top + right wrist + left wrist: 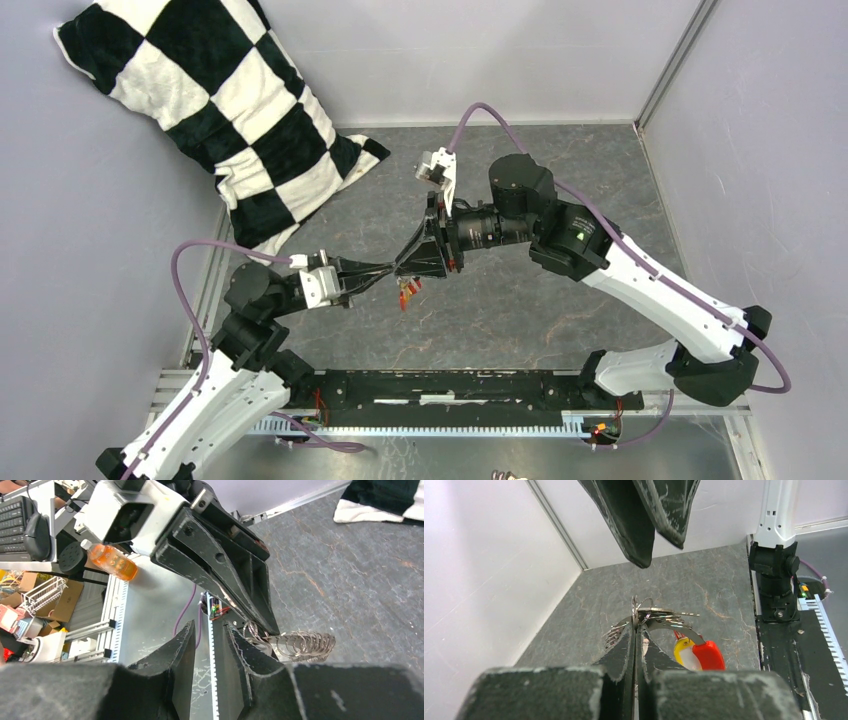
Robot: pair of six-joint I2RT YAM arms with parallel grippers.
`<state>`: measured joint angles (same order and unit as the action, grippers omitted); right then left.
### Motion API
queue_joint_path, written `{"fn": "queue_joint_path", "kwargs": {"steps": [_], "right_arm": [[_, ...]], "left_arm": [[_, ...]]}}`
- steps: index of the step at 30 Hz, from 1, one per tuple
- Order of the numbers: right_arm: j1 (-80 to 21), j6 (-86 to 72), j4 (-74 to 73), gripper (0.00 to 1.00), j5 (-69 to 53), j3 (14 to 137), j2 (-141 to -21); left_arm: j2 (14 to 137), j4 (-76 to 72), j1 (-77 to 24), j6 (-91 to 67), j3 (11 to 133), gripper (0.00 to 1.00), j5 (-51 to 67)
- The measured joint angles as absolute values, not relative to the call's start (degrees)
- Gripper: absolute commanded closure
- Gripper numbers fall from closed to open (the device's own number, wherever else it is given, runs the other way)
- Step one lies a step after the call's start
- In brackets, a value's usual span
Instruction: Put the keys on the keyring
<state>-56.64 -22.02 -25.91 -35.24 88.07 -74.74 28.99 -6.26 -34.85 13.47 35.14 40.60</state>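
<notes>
Left tool (pixel 636 626): fingers pressed together on the keyring (pixel 640 609), thin wire pinched edge-on right at the tips. The keys (pixel 668 615) hang off it in a bunch above the worktop (pixel 719 575). Silvery blades fan out sideways, and the red head (pixel 710 656) and yellow head (pixel 680 647) dangle below.

Right tool (pixel 206 642): fingers a narrow gap apart and holding nothing, just beside the left tips.

Risks:
- The wire is round, smooth and springy, and the pinch area is small. A sideways push from the right tool could spin it or pop it out, dropping the bunch.
- Several loops are stacked close together, so it's easy to grab the wrong one or a blade instead.
- The two sets of tips are nearly touching, so a closing move could clash fingers.
- The loose keys are top-heavy with plastic heads and will swing and shift the target.

Materials: glossy hard plastic heads, flat bright metal blades, scuffed matte black finger pads, and a grey stone-pattern worktop that looks hard. A black-headed key is not seen.
</notes>
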Motion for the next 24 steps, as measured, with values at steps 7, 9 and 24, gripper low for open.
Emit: {"fn": "queue_joint_path", "kwargs": {"steps": [7,9,24], "right_arm": [[-53.1,-17.5,-31.2,0.71,-32.7,90.9,-74.8],[-51.2,-14.3,-31.8,0.7,-31.7,91.1,-74.3],[-50.3,9.5,-33.1,0.73,-41.4,90.3,-73.3]], "left_arm": [[28.0,-7.5,-34.9,13.5,35.1,0.98,40.7],[27.9,-7.5,-34.9,13.5,35.1,0.98,41.0],[28.2,-7.4,-34.9,12.7,36.0,0.98,44.1]]}}
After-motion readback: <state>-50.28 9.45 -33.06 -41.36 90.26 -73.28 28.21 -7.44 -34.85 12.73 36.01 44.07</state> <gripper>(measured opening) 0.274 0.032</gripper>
